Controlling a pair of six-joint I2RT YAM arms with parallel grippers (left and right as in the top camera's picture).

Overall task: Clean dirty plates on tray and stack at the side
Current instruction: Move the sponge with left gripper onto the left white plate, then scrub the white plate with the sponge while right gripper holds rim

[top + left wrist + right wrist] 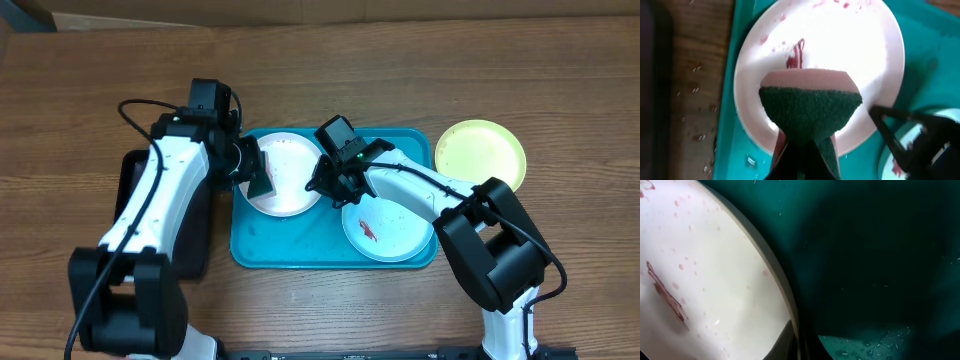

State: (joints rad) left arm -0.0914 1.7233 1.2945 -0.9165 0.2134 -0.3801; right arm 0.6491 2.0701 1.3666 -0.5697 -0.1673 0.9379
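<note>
Near edge of the tabletop [560,80]: both arm bases, left and right.

Turquoise tray [250,245], mid-table. In its near right corner sits the mint-rimmed plate [400,240]. It has a red smear left of centre and nothing touches it.

Left half of the tray, toward its far edge: the white plate [850,55], with both arms on it.
- Left gripper [801,159] comes in over the plate's left rim. Its jaws are clamped on a sponge [810,107], pink body with the green scouring face up toward the wrist camera. The sponge's broad edge lies crosswise to the arm's reach.
- A red streak lies just ahead of that edge, toward the plate's middle. More specks are scattered along the rim beyond it.
- Right gripper [328,185] is at the plate's right rim, closed. In the wrist view the rim runs in between the fingertips, so it looks like a pinch to steady the plate. I cannot confirm firm contact.

Judgement: the left arm does the scrubbing. The dirt lies straight ahead of the sponge, so a short push forward should cover it.

Left of the turquoise tray, under the left arm: a black tray [128,180].

Beyond the tray's far right corner, on bare tabletop: the yellow-green plate [480,155]. It looks clean and marks the stacking spot.
</note>
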